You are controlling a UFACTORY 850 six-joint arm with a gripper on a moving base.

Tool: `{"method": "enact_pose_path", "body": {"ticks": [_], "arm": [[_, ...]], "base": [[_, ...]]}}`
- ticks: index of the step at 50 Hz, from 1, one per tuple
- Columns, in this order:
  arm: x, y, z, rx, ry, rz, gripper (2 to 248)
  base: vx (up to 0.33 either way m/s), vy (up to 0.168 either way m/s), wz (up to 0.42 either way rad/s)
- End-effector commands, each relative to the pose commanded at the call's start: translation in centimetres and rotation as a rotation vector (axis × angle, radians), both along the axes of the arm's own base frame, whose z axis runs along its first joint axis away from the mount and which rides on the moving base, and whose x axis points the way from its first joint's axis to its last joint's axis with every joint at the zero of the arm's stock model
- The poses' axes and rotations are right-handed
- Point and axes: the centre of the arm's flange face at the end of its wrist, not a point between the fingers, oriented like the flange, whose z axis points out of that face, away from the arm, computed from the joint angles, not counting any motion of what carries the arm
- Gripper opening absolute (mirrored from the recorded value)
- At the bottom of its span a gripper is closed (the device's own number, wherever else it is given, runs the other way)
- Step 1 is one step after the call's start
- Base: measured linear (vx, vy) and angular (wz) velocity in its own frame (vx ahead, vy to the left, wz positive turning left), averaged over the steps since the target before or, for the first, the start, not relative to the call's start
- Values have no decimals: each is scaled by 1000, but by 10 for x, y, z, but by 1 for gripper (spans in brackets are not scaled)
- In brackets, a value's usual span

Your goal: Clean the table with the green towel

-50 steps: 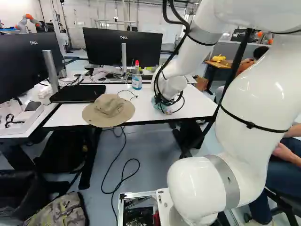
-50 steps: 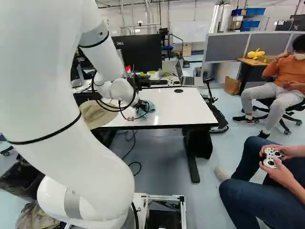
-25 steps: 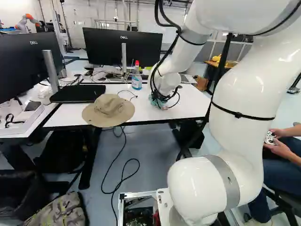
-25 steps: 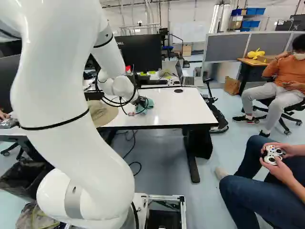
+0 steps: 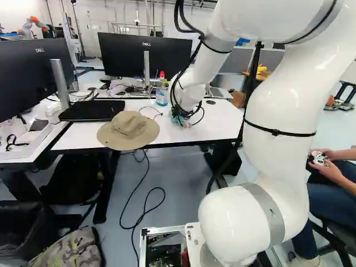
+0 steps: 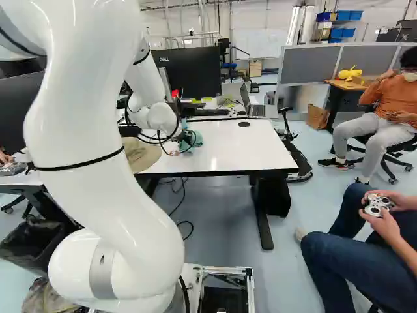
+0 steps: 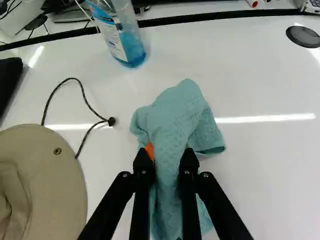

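Observation:
In the right base view my gripper (image 6: pixel 186 138) is low over the white table (image 6: pixel 241 147), at the green towel (image 6: pixel 197 138). The wrist view shows the gripper (image 7: pixel 166 162) with its two fingers on opposite sides of the bunched towel (image 7: pixel 175 120), shut on it. An orange pad (image 7: pixel 149 150) shows at one finger. The towel's folded end spreads over the tabletop ahead of the fingers, and more cloth hangs between and under them. How much of its underside touches the table is hidden.
A tan hat (image 5: pixel 128 130) with a black cord lies beside the towel at the table's front edge. A bottle of blue liquid (image 7: pixel 125 42) stands ahead of the gripper. Monitors (image 5: pixel 146 55) and a laptop (image 6: pixel 255 107) are behind. A seated person (image 6: pixel 352 241) holds a controller.
The arm has swung left in both base views, carrying the towel across the table toward the hat and bottle and slightly away from the front edge. The base has stayed put.

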Motion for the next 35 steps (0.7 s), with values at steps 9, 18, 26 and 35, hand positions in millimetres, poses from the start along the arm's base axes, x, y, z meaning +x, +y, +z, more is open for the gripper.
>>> {"method": "enact_pose_path", "body": {"ticks": [9,18,26,35], "arm": [[-1,15,0,0,0,29,62],[-6,29,0,0,0,59,62],[-9,33,0,0,1,68,62],[-10,33,4,1,-6,68,62]], "base": [[0,0,0],[0,0,0],[0,0,0],[0,0,0]]}}
